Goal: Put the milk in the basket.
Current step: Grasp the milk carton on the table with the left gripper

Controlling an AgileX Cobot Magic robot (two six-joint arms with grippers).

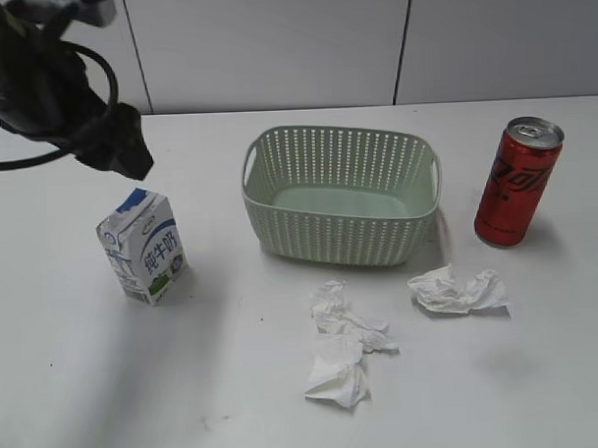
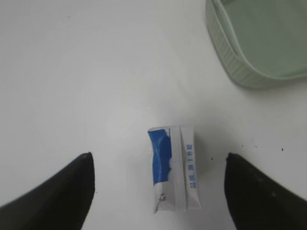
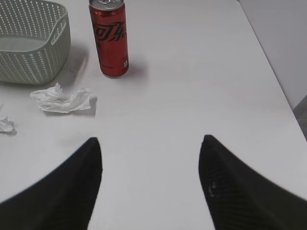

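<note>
Left gripper [image 2: 158,191] gapes wide above the milk [image 2: 172,167]; right gripper [image 3: 151,187], wide, appears only in its wrist view

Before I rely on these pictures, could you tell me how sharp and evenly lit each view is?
Exterior view: even light, soft shadows beside the milk and the red can; the left arm at top left is dark and slightly blurred. Left wrist view: soft focus, bright washed-out table, the carton's small print unreadable. Right wrist view: sharper, the can's lettering clear, the open fingers dark.

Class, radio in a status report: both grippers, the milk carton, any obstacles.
Left gripper open above white-and-blue milk carton. Right gripper open, idle. Pale green lattice basket empty. Nothing between them.
</note>
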